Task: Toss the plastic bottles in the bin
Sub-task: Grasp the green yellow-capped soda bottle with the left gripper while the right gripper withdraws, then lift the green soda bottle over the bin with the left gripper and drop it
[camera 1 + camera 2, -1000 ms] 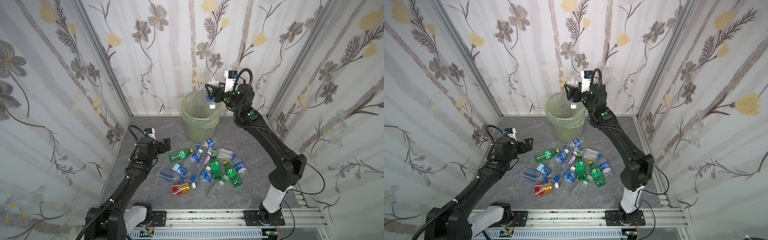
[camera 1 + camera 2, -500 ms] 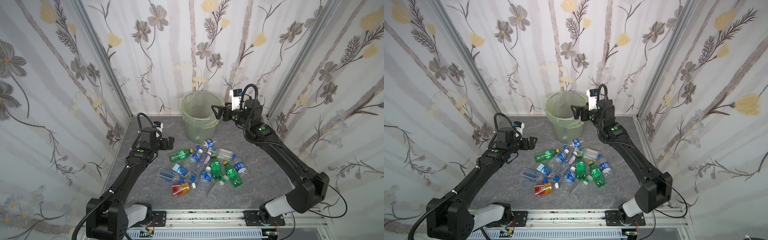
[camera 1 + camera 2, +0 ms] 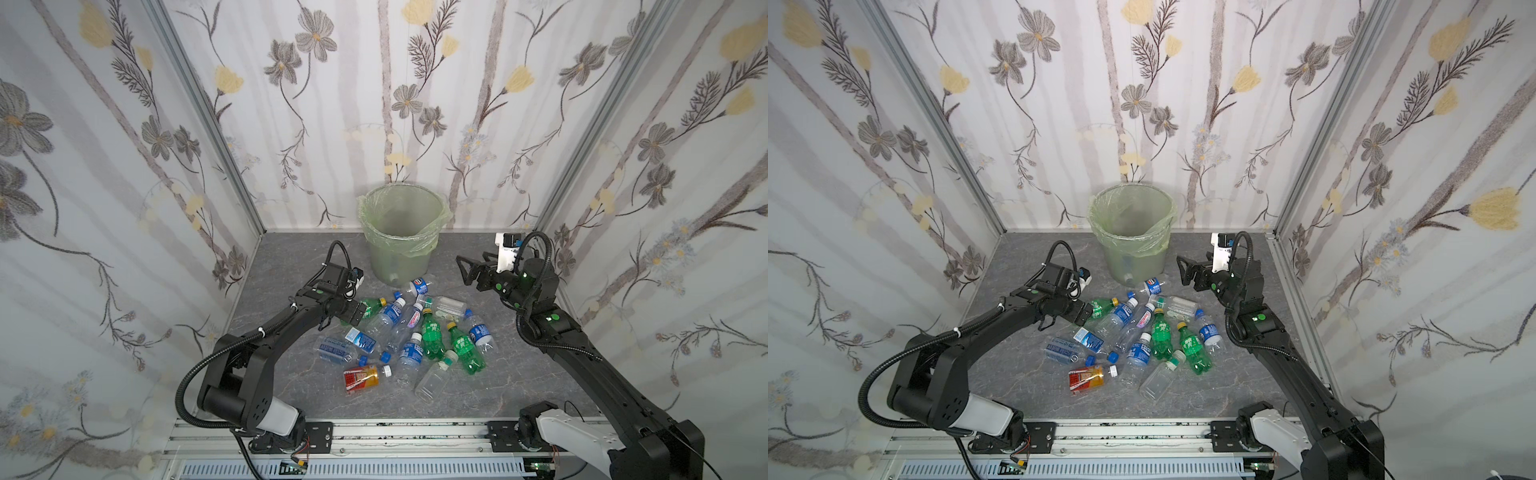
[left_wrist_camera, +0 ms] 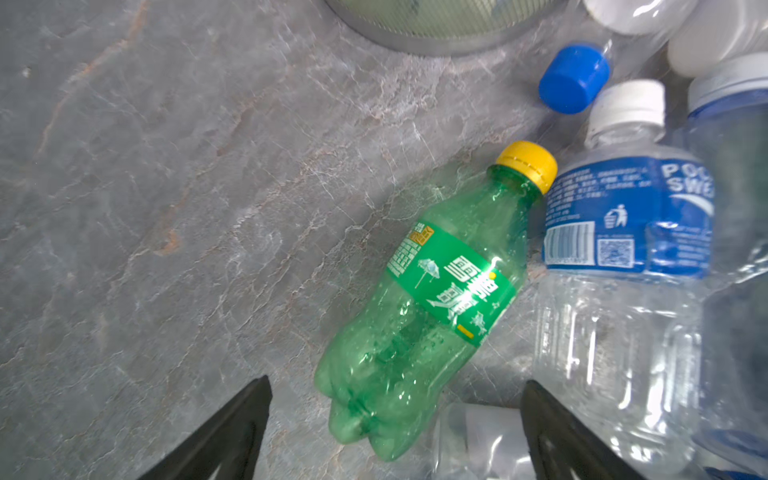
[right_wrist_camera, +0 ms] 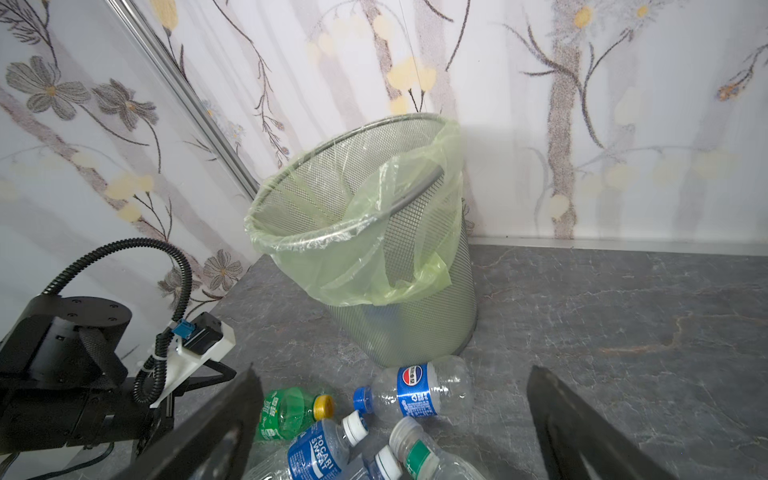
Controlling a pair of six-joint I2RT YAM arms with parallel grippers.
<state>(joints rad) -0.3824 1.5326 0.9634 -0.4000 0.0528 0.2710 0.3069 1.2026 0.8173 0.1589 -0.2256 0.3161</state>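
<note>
Several plastic bottles [image 3: 415, 332] lie in a heap on the grey floor in front of the bin [image 3: 401, 245], which has a green liner over its rim. My left gripper [image 3: 360, 311] is open at the heap's left edge. In the left wrist view its fingers stand either side of the base of a green yellow-capped bottle [image 4: 436, 291] without touching it. My right gripper [image 3: 462, 270] hangs open and empty to the right of the bin [image 5: 415, 324], above a clear blue-labelled bottle [image 5: 415, 392] that lies at the bin's foot.
Floral walls close in on three sides, with metal corner posts [image 3: 208, 124]. A bottle with an orange-red label [image 3: 361, 377] lies at the heap's near edge. The arm bases sit on a rail [image 3: 395, 432] at the front. Bare floor [image 3: 519, 374] lies right of the heap.
The right gripper held a clear bottle over the bin; it is now empty, lower and to the bin's right. The left gripper has moved right to the green bottle.
</note>
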